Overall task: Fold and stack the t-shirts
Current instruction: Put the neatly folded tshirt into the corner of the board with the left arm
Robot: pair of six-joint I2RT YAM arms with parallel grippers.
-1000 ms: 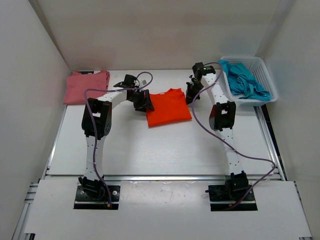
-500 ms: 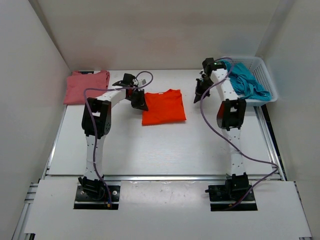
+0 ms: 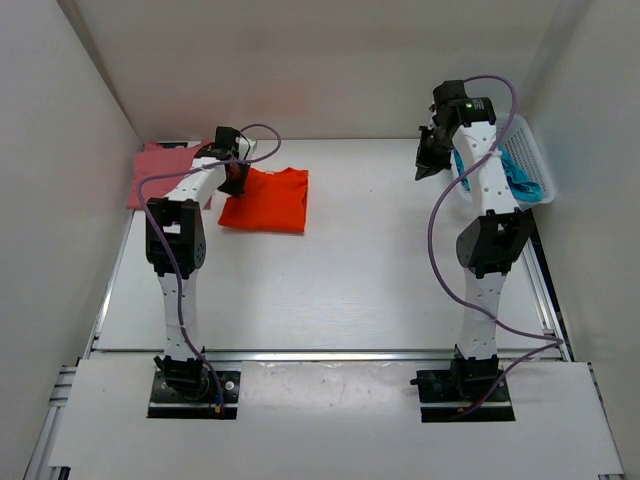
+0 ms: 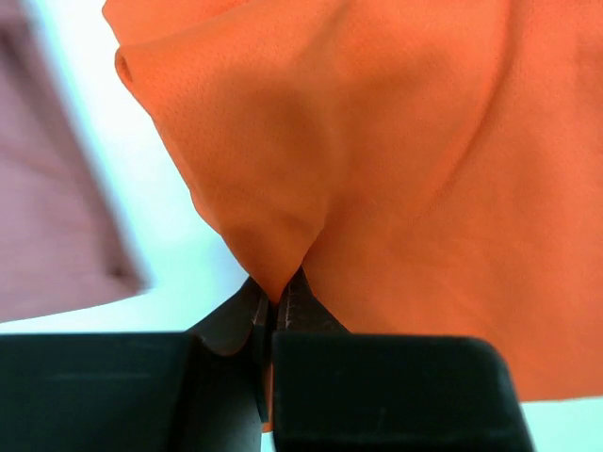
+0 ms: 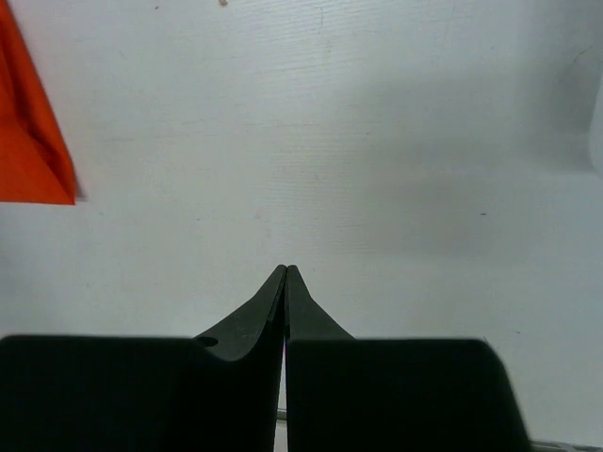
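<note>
One basket (image 3: 530, 148) with teal shirt (image 3: 529, 189) behind right arm (image 3: 487, 187)

On the white desk (image 3: 380, 260), a pink t-shirt (image 3: 148, 188) and an orange t-shirt (image 3: 270, 200) were seen just beside each other at far left, a basket (image 3: 527, 145) at far right.

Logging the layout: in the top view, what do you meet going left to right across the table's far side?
From the left: dusty-pink folded cloth t-shirt → bright orange cloth t-shirt → right arm's black gripper → white plastic lattice basket holding the teal-blue cloth t-shirt.
</note>
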